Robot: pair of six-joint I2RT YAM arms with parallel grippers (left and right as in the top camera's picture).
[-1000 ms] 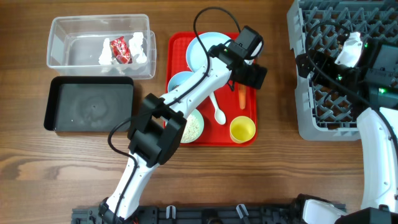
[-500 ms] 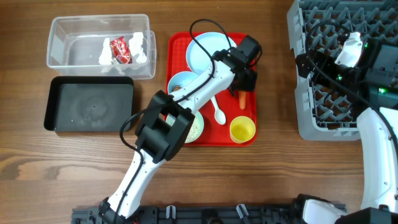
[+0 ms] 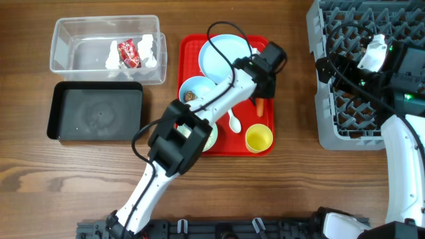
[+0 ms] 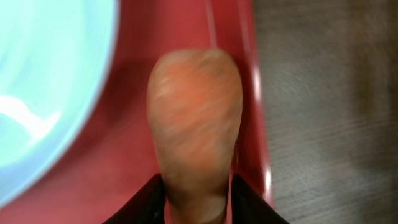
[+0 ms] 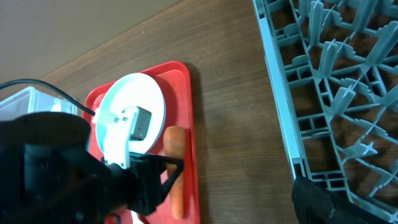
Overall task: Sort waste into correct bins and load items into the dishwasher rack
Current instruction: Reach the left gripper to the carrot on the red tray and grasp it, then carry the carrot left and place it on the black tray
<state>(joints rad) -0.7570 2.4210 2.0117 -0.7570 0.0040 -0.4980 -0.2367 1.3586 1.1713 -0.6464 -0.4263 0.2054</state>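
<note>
An orange carrot (image 3: 259, 105) lies along the right edge of the red tray (image 3: 239, 151). My left gripper (image 3: 261, 93) is down over it. In the left wrist view the carrot (image 4: 194, 118) fills the gap and both black fingers (image 4: 146, 202) are closing in on its sides. On the tray are a pale blue plate (image 3: 226, 56), a blue bowl (image 3: 194, 89), a mint-green bowl of rice (image 3: 208, 137), a white spoon (image 3: 234, 121) and a yellow cup (image 3: 259, 138). My right gripper (image 3: 330, 68) hovers open and empty over the grey rack (image 3: 352, 126).
A clear tub (image 3: 80, 43) at the back left holds white napkins and a red wrapper (image 3: 127, 53). A black tray (image 3: 96, 111) sits in front of it. The left arm crosses over the mint-green bowl. Bare wood separates the red tray from the rack.
My left gripper has swung over the carrot and is closing its jaws onto it. The right arm has not moved.
</note>
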